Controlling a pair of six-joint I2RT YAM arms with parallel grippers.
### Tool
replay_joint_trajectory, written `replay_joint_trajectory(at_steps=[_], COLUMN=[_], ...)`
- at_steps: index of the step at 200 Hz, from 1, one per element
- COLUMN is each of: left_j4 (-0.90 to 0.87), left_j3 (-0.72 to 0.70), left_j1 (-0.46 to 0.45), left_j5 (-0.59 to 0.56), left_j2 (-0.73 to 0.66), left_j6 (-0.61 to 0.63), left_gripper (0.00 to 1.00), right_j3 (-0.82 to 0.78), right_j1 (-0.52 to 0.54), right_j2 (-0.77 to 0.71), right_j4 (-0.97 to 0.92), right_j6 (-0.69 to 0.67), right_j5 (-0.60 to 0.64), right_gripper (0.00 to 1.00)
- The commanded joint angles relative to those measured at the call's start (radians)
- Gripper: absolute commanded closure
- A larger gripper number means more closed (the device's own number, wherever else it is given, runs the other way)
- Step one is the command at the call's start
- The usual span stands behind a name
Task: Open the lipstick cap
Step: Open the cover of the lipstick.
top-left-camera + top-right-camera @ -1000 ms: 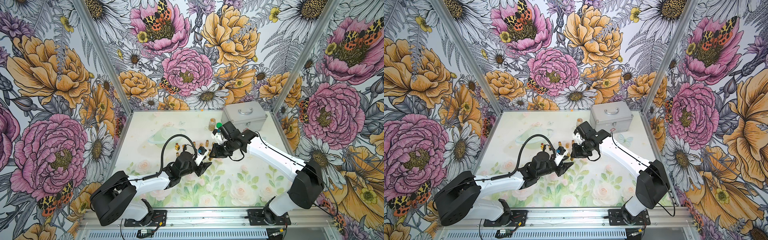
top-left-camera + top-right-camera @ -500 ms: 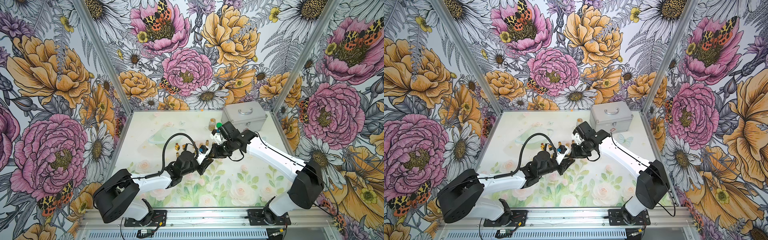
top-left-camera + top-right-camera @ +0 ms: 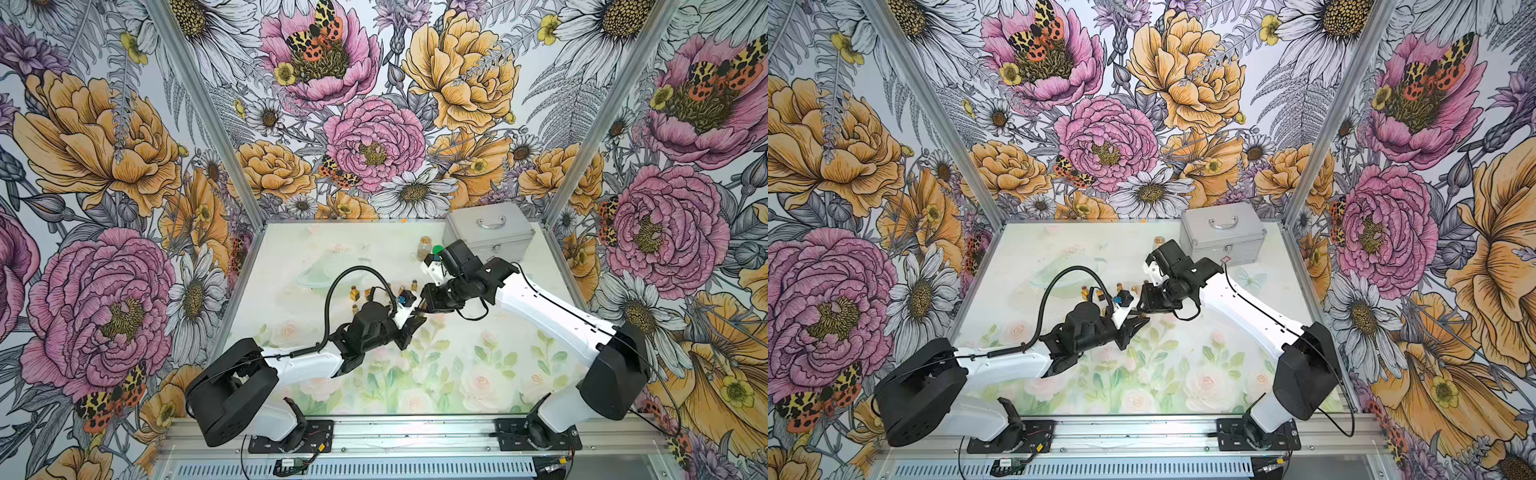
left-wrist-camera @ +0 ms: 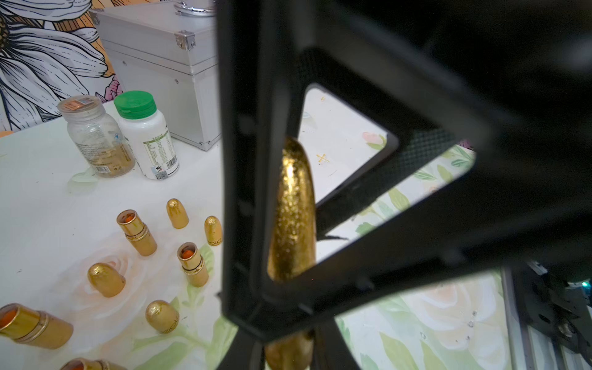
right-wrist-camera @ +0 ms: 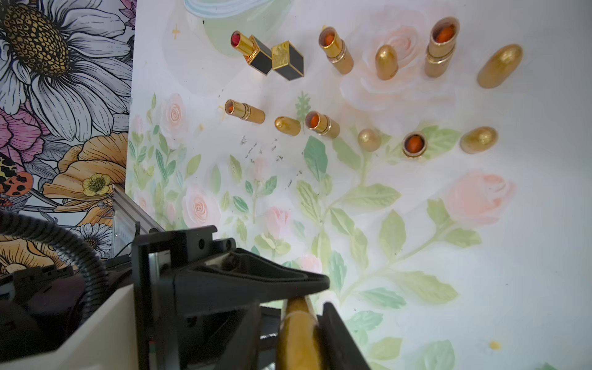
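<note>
Both top views look down from high onto the whole table [image 3: 291, 249]; both wrist views sit close above it.

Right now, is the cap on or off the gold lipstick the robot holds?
On, it seems: the held lipstick ends in a rounded glittery cap, and no orange stick shows.

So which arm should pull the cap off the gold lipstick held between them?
Right, probably. The left tool is shut on the gold glitter lipstick, anchoring it. The right tool straddles its domed cap end, though whether it is gripping is unclear.
</note>
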Motion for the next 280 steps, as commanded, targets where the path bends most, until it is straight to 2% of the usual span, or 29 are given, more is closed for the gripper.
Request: replay_joint_trajectory(at_steps=[1, 74, 140, 280], left_j4=[-0.018, -0.043, -0.052, -0.080], left_j3=[-0.018, -0.014, -0.022, -0.107], left_j1=[0.000, 0.015, 0.015, 0.007], left_j5=[-0.036, -0.056, -0.058, -0.128], left_j2=[-0.039, -0.069, -0.086, -0.154], left_j6=[-0.003, -0.004, -0.009, -0.054], left_gripper=[1.00, 1.00, 1.00, 1.00], right_j3=[0.037, 0.029, 0.034, 0.092], right_j1=[0.001, 0.004, 0.004, -0.029], right_j2=[-0.044, -0.011, -0.021, -0.107], right_j4=[0.023, 0.025, 0.024, 0.021], right_j6=[-0.010, -0.017, -0.032, -0.032], right_j5=[0.045, 0.014, 0.042, 0.057], right_gripper=[0.64, 0.72, 0.80, 0.80])
